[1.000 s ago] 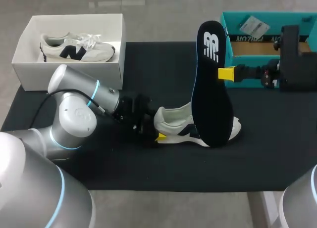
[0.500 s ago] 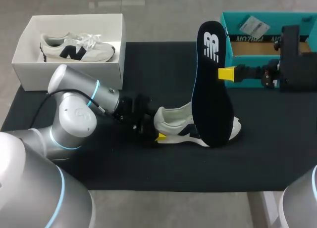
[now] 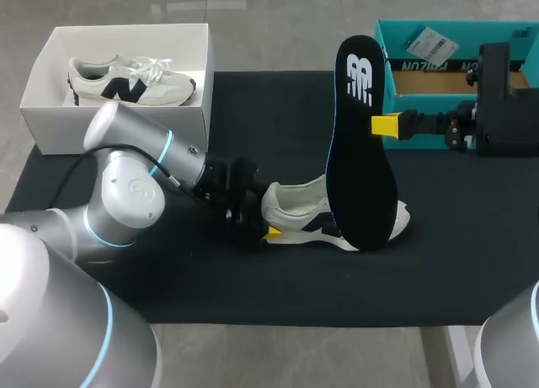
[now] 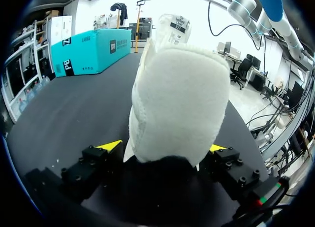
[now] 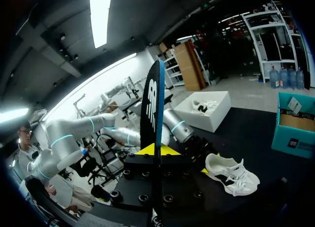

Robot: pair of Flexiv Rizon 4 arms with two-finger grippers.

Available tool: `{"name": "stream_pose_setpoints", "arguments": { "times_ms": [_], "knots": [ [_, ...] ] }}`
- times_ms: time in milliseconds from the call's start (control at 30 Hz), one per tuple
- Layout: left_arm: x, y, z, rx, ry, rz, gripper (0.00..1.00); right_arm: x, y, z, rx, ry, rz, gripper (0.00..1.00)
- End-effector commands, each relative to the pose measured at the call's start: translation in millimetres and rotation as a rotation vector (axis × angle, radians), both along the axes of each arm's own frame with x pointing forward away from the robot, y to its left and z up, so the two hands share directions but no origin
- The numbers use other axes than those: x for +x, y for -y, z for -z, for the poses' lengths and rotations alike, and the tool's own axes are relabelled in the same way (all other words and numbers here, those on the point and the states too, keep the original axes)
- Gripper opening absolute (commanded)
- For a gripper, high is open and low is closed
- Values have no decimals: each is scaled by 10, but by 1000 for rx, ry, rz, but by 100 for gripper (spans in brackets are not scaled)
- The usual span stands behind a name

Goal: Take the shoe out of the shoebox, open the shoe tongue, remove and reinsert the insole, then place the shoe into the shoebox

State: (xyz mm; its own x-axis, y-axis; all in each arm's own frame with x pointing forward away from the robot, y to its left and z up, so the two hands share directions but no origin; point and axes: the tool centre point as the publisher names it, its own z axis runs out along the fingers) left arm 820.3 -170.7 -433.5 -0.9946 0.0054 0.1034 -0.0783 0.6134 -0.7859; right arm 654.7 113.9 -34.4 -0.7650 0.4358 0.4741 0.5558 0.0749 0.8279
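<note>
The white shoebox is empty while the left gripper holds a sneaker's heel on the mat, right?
No. The head view shows the white shoebox holding a second sneaker. The left gripper does hold the other sneaker by its heel on the mat.

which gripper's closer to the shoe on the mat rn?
Left. The left gripper clamps the shoe at its heel; the right gripper sits off toward the teal box, holding the insole upright over the shoe.
</note>
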Motion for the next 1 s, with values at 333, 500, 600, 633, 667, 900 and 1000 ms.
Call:
{"name": "stream_pose_setpoints", "arguments": {
  "times_ms": [333, 500, 600, 633, 667, 900, 1000],
  "knots": [
    [-40, -24, -255, 137, 62, 65, 100, 0, -23, 18, 0, 0, 4, 0],
    [-89, -35, -378, 244, 74, 24, 100, 0, -23, 18, 0, 0, 4, 0],
    [-119, -50, -441, 288, 100, 29, 100, 0, -23, 18, 0, 0, 4, 0],
    [-124, -56, -454, 312, 105, 32, 100, 0, -23, 18, 0, 0, 4, 0],
    [-123, -60, -469, 329, 118, 27, 100, 0, -23, 18, 0, 0, 4, 0],
    [-101, -98, -519, 370, 133, 40, 100, 0, -23, 18, 0, 0, 4, 0],
    [-101, -98, -519, 370, 133, 40, 100, 0, -23, 18, 0, 0, 4, 0]
  ]
}}
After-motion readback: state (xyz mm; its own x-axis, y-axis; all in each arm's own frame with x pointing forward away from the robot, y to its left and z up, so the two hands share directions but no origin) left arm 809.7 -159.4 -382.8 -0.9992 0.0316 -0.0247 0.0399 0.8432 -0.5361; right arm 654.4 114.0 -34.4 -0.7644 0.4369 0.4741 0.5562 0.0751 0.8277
